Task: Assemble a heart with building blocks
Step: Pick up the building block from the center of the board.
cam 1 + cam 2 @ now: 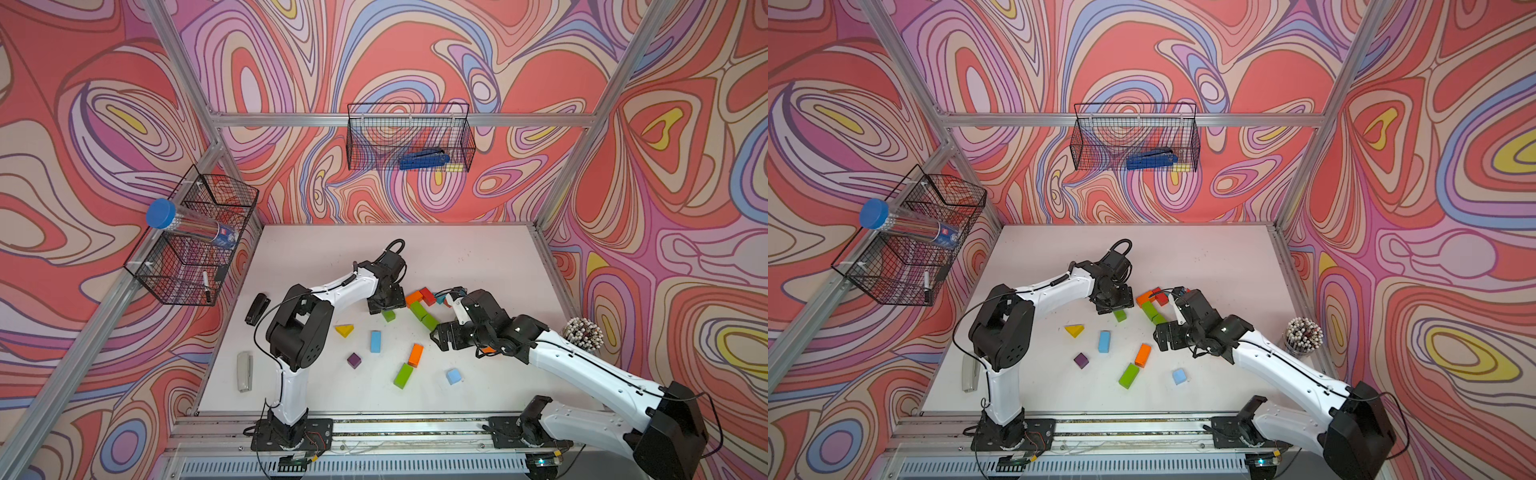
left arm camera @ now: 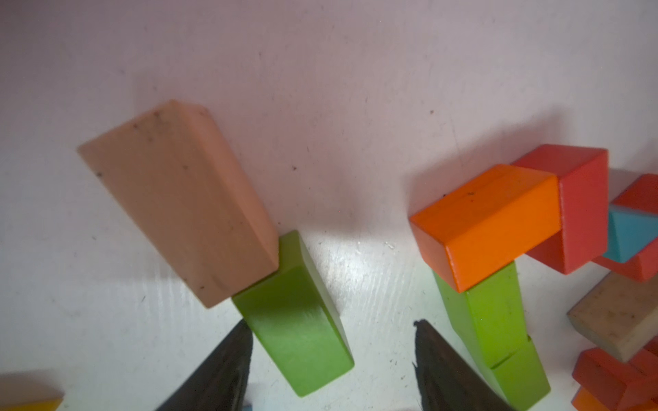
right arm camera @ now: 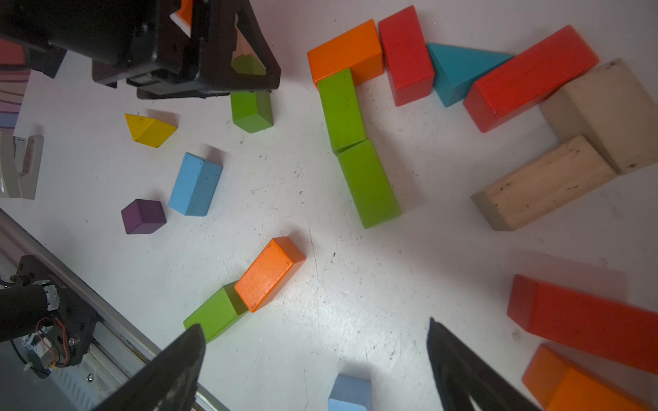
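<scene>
1. Both top views: the left hand [image 1: 384, 309] hangs low over a short green brick [image 1: 389, 316], which lies just beside the unfinished outline [image 1: 417, 309]. The right hand [image 1: 1163, 334] sits at the outline's near side with nothing in it. Loose blocks lie scattered on the tabletop [image 1: 478, 257], among them a yellow triangle [image 1: 344, 330] and a purple cube [image 1: 354, 360]. Risk: the 2 arms work near each other, so a careless swing could make them meet.

2. Left wrist view: the left hand's jaws stand apart, straddling the green brick [image 2: 295, 331]. 1 finger [image 2: 220, 373] touches its side and the other stands clear, so the brick is not clamped. A plain wood brick [image 2: 178, 199] touches the green brick's far end. Risk: one-sided contact may twist the green brick as the jaws meet, shoving the wood brick or leaving a skewed grip near the brick's end.

3. Right wrist view: the right hand [image 3: 317, 373] has its jaws wide apart and holds nothing. A light blue cube [image 3: 349, 391] lies near, untouched. The outline runs from an orange brick [image 3: 345, 51] through a red brick [image 3: 406, 57], a teal triangle [image 3: 459, 71], a long red brick [image 3: 530, 78] and 2 wood bricks, with 2 green bricks down one side. Its lower point is unbuilt. Risk: a tilted brick set down there could knock placed neighbours out of line.
</scene>
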Controlling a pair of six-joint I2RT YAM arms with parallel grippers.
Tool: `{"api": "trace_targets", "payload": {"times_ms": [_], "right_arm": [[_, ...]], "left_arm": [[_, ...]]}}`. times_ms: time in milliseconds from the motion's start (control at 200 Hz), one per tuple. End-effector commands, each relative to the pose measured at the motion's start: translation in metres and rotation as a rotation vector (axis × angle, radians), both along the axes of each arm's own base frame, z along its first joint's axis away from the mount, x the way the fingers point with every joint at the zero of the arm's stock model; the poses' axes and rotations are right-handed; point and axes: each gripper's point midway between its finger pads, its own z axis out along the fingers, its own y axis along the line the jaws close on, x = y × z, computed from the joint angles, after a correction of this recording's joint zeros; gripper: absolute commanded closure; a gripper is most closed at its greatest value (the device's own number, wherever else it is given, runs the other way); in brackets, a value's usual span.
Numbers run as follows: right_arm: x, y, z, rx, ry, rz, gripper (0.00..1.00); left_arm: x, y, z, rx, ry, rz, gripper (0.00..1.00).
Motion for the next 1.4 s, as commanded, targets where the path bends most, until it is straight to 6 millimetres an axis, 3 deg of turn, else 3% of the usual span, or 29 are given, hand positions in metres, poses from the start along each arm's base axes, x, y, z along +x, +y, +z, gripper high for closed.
{"api": "trace_targets", "payload": {"times_ms": [0, 170, 481, 776, 1157, 1267, 1397], "right_arm": [[0.002, -0.002, 0.002, 0.006, -0.019, -0.011, 0.02], [0.002, -0.002, 0.004, 0.006, -0.019, -0.009, 0.03], [0.002, -0.005, 0.015, 0.014, -0.038, -0.02, 0.03], [-0.006, -0.014, 0.04, 0.033, -0.08, -0.032, 0.03], [-0.051, -0.03, 0.078, 0.077, -0.028, 0.025, 0.03], [-0.063, -0.036, 0.096, 0.117, -0.056, 0.038, 0.02], [-0.068, -0.06, 0.111, 0.059, -0.092, -0.025, 0.02]], "left_arm": [[0.006, 0.003, -0.004, 0.035, -0.005, 0.014, 0.41], [0.003, 0.008, -0.011, 0.068, 0.004, -0.019, 0.58], [0.002, 0.018, -0.016, 0.138, -0.01, -0.085, 0.65], [-0.008, 0.019, -0.001, 0.163, -0.063, -0.28, 0.73], [-0.065, -0.04, 0.06, -0.009, -0.162, -0.776, 0.74], [-0.073, -0.061, 0.069, -0.029, -0.174, -0.868, 0.73], [-0.077, -0.088, 0.073, -0.03, -0.179, -0.952, 0.73]]}}
